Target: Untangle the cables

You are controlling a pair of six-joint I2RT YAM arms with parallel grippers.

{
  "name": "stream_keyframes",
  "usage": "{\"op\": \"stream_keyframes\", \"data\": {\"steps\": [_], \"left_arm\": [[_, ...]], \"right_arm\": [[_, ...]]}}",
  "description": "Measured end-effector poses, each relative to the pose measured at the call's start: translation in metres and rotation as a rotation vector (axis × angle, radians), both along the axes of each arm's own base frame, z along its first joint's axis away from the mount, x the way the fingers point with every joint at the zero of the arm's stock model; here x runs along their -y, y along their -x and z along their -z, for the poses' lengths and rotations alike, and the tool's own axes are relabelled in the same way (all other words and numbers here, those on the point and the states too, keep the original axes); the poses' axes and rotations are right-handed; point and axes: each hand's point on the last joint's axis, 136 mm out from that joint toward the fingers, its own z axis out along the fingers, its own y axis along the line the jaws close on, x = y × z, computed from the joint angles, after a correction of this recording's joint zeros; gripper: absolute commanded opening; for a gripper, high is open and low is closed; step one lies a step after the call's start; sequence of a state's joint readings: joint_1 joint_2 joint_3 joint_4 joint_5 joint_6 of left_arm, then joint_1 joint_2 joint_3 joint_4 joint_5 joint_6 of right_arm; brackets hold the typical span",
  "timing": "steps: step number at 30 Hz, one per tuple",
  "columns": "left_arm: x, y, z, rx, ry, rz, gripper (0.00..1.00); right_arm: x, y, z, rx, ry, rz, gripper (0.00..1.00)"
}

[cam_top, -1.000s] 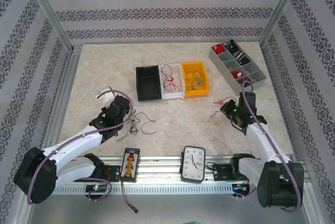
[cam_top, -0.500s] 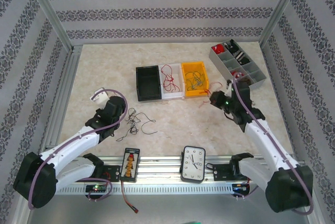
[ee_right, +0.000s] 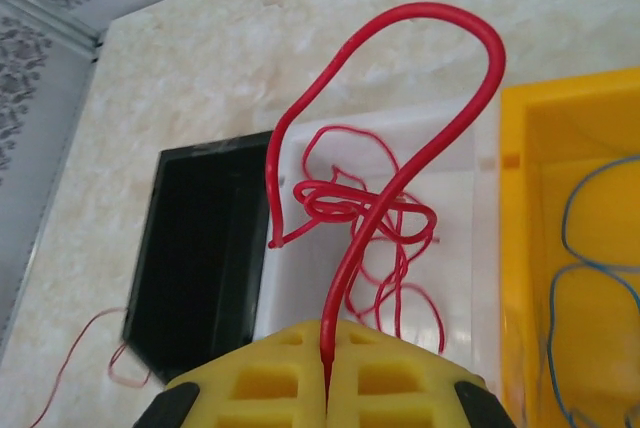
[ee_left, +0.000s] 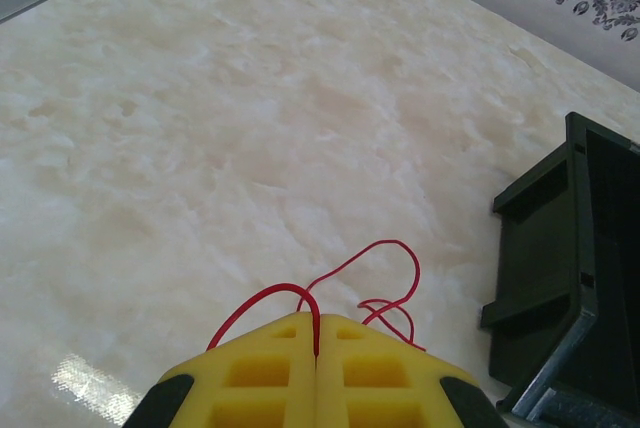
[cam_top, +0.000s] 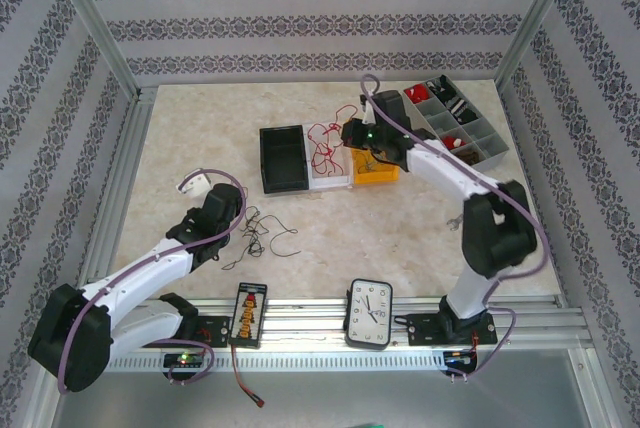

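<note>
Dark and red cables (cam_top: 266, 232) lie in a loose bunch on the table left of centre. My left gripper (cam_top: 238, 218) is beside them, shut on a thin red cable (ee_left: 372, 266) that loops out ahead of the yellow fingertips (ee_left: 318, 322). My right gripper (cam_top: 350, 136) hovers over the white bin (cam_top: 330, 176) and is shut (ee_right: 328, 336) on a red cable (ee_right: 425, 143) that arches up and ends over the bin. More red cable (ee_right: 365, 210) lies coiled in the white bin. Blue cable (ee_right: 572, 248) lies in the yellow bin (cam_top: 388, 174).
A black bin (cam_top: 283, 184) sits left of the white one. A grey compartment tray (cam_top: 492, 156) stands at the back right. On the front rail are a clock (cam_top: 368, 313) and a small black board (cam_top: 248, 314).
My right arm has swung from the table's right side over to the white bin, carrying the red cable. The left arm has barely shifted.
</note>
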State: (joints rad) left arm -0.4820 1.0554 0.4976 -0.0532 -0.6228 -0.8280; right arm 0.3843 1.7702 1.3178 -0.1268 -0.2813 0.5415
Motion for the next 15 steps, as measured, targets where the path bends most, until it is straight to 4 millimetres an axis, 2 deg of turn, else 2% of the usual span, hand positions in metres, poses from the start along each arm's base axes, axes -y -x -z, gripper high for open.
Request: {"op": "stream_keyframes", "data": {"steps": [1, 3, 5, 7, 10, 15], "left_arm": [[0.001, 0.0, 0.0, -0.002, -0.001, 0.006, 0.0], [0.004, -0.001, -0.001, -0.007, -0.003, 0.027, 0.0], [0.008, -0.004, -0.005, -0.006, -0.006, 0.052, 0.0], [0.013, -0.009, -0.013, 0.005, -0.006, 0.082, 0.0], [0.022, -0.017, -0.029, 0.026, -0.006, 0.134, 0.0], [0.031, -0.028, -0.075, 0.104, -0.002, 0.199, 0.0]], "right_arm": [[-0.005, -0.005, 0.008, -0.009, 0.008, -0.01, 0.36], [-0.018, -0.01, 0.023, -0.023, 0.027, -0.042, 0.45], [-0.026, -0.004, 0.034, -0.042, 0.047, -0.066, 0.49], [-0.029, 0.002, 0.035, -0.041, 0.062, -0.074, 0.49], [-0.021, 0.017, 0.021, -0.003, 0.083, -0.055, 0.49], [0.01, 0.04, -0.027, 0.117, 0.095, 0.032, 0.49]]}}
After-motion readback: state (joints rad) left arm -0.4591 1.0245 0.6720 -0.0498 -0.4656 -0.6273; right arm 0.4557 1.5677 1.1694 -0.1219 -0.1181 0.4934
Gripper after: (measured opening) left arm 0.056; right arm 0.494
